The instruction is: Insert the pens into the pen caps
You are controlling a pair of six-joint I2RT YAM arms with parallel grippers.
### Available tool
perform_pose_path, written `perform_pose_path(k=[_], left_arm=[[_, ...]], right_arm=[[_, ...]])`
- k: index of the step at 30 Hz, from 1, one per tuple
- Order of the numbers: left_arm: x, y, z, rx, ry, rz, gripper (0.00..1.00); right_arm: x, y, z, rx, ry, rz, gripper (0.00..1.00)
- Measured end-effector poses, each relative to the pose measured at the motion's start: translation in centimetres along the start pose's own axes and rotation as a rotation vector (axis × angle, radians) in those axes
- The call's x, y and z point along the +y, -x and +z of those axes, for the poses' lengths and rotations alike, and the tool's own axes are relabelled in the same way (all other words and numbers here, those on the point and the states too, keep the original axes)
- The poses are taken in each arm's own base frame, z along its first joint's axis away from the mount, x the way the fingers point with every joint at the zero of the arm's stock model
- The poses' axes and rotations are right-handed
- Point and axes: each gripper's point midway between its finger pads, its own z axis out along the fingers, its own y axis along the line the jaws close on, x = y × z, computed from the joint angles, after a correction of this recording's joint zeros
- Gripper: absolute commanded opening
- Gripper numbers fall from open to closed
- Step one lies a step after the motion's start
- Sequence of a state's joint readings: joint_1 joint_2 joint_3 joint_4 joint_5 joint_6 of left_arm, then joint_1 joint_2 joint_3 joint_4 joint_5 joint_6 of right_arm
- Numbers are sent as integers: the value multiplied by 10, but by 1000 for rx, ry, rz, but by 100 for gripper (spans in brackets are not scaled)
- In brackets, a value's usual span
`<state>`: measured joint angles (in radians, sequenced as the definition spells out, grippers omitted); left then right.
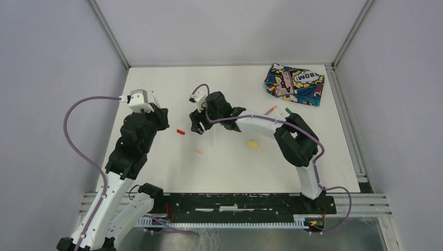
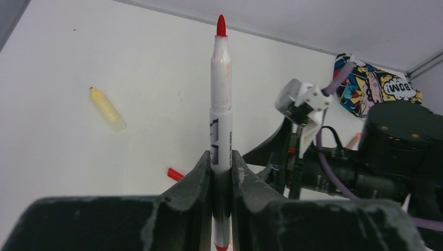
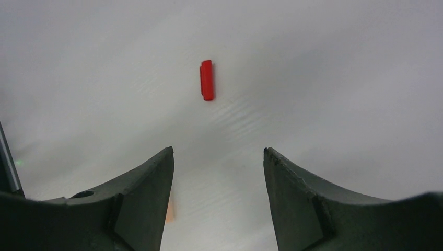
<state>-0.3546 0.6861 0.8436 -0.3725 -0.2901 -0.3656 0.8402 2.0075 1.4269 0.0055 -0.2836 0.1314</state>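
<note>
My left gripper (image 2: 222, 155) is shut on a whitish pen (image 2: 221, 94), whose red tip points up and away; in the top view this gripper (image 1: 160, 116) hovers left of centre. A red cap (image 1: 181, 132) lies on the table between the two grippers. It shows ahead of my open, empty right gripper (image 3: 217, 151) as the red cap (image 3: 207, 80). An orange cap (image 1: 198, 151) and a yellow cap (image 1: 253, 143) lie nearer the front. A yellow pen (image 2: 107, 109) rests on the table. An orange pen (image 1: 270, 110) and a green-ended pen (image 1: 288, 111) lie behind the right arm.
A comic-print pouch (image 1: 294, 83) sits at the back right corner. The right arm (image 1: 292, 141) bends across the right half of the table, with its purple cable looping over it. Metal frame rails border the white table (image 1: 224, 172).
</note>
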Motion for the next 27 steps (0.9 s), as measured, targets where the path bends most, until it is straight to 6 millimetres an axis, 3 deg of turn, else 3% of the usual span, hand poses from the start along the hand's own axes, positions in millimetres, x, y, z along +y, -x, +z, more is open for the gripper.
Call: perform_pose_path(k=[5,12,18,27], left_arm=[[0,6,-14,-24,-22,8,2],[3,9,-25,-38,-26,10,2],[3,13,-32,-57,-44,15,2],[-2,10,-33,-47,-78,27,2]], right_arm=[[18,7,40,-3,41,-35,66],[27,6,75,-6,56,-72,63],[26,6,98,-15,41,-114,57],[24,-16,123,20,33,-161,47]])
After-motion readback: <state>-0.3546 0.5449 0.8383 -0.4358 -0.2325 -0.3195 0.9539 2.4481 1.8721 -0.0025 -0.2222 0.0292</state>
